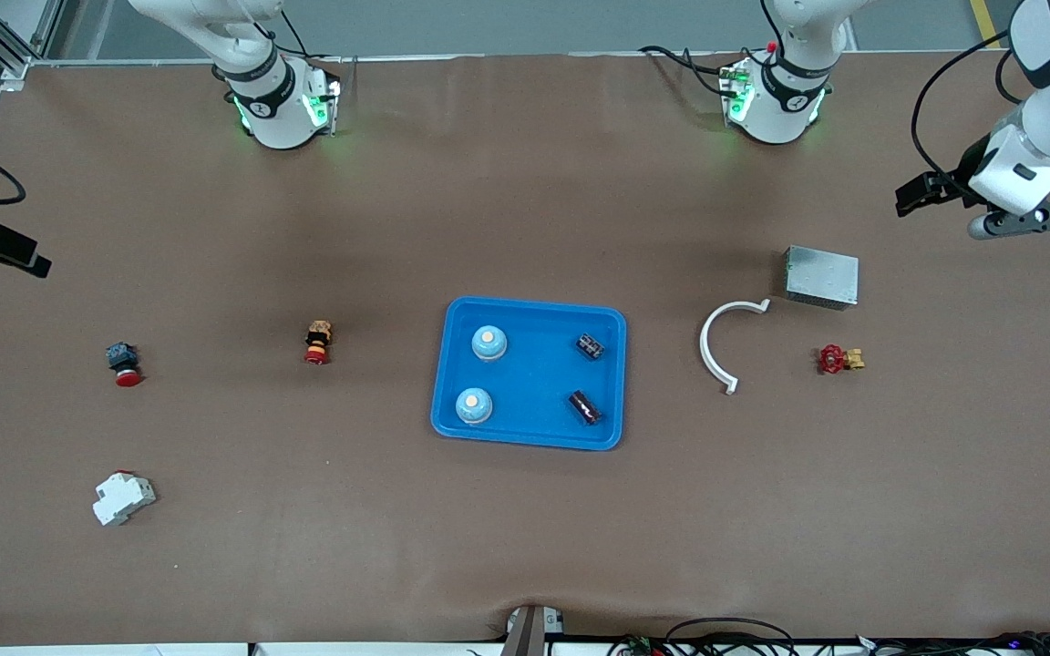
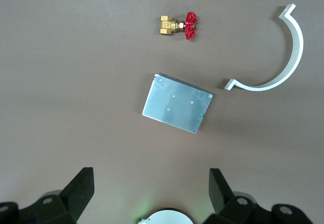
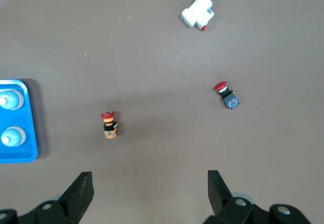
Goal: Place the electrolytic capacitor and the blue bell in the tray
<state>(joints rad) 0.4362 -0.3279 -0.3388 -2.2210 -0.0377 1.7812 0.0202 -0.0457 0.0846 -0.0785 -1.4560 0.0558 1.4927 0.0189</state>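
Observation:
The bright blue tray [image 1: 534, 387] lies mid-table. In it stand two blue bells [image 1: 488, 343] [image 1: 473, 405] on the side toward the right arm, and two dark electrolytic capacitors [image 1: 590, 346] [image 1: 584, 406] lie on the side toward the left arm. My left gripper [image 1: 915, 195] [image 2: 152, 176] is open and empty, high over the left arm's end of the table near the grey box. My right gripper [image 1: 24, 257] [image 3: 150, 178] is open and empty over the right arm's end. The right wrist view shows the tray's edge [image 3: 20, 155] with both bells [image 3: 10, 101] [image 3: 12, 137].
A grey metal box [image 1: 821, 277] [image 2: 176, 102], a white curved clamp [image 1: 716, 351] [image 2: 283, 62] and a red-handled brass valve [image 1: 839, 359] [image 2: 179, 25] lie toward the left arm's end. A red push button [image 1: 124, 363], an orange-red button [image 1: 317, 342] and a white breaker [image 1: 122, 497] lie toward the right arm's end.

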